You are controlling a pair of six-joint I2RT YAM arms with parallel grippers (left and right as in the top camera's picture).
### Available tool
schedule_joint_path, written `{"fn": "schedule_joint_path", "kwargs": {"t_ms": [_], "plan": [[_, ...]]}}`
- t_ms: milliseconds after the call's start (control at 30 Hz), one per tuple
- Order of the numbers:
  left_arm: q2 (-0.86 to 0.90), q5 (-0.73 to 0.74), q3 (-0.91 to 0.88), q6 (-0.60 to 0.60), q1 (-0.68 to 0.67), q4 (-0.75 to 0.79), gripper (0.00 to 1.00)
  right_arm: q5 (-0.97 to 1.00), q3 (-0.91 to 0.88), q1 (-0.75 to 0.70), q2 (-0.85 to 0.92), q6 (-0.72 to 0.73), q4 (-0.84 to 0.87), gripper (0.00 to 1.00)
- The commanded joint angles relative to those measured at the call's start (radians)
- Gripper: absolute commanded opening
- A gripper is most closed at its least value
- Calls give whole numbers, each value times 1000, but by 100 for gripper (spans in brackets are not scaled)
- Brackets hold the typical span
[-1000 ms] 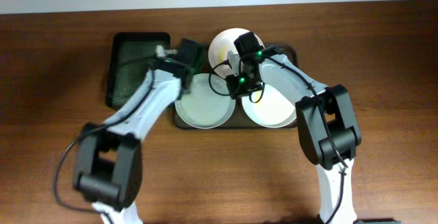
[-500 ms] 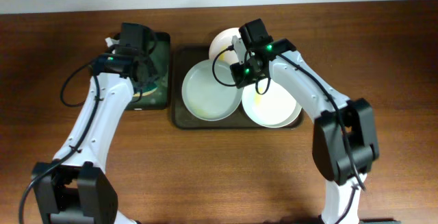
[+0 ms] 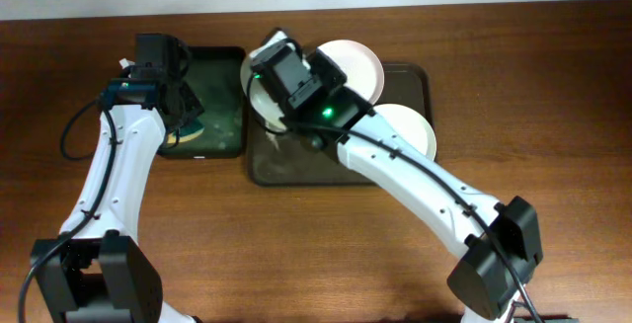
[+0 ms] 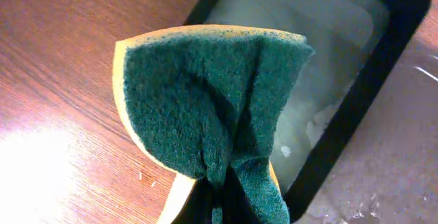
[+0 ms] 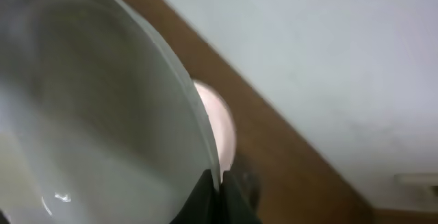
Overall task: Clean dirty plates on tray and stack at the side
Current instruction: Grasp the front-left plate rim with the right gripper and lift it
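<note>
My right gripper is shut on the rim of a white plate, which hangs tilted above the left end of the dark brown tray. That plate fills the left of the right wrist view. A second plate lies at the tray's back. A third plate lies at its right end. My left gripper is shut on a folded green and yellow sponge. It holds the sponge over the bin's left part.
A black-green bin with cloudy water stands left of the tray, and its dark rim shows in the left wrist view. My right arm reaches diagonally across the tray. Bare wooden table lies in front, and a white wall runs behind.
My right arm has lifted the left plate off the tray and swung it up and to the left. My left arm has drawn back from the tray with the sponge to the bin.
</note>
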Motion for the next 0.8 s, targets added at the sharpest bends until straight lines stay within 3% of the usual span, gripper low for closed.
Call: {"fn": "schedule_joint_path", "kwargs": {"t_ms": [0, 433, 667, 767], "plan": [[24, 45, -8, 42, 2, 7, 0, 154, 14, 24, -15, -185, 43, 4], [41, 60, -8, 42, 2, 26, 0, 225, 14, 93, -15, -491, 69, 4], [43, 60, -8, 42, 2, 26, 0, 275, 14, 98, -15, -488, 69, 4], [43, 60, -8, 42, 2, 26, 0, 232, 5, 80, -15, -420, 68, 4]]}}
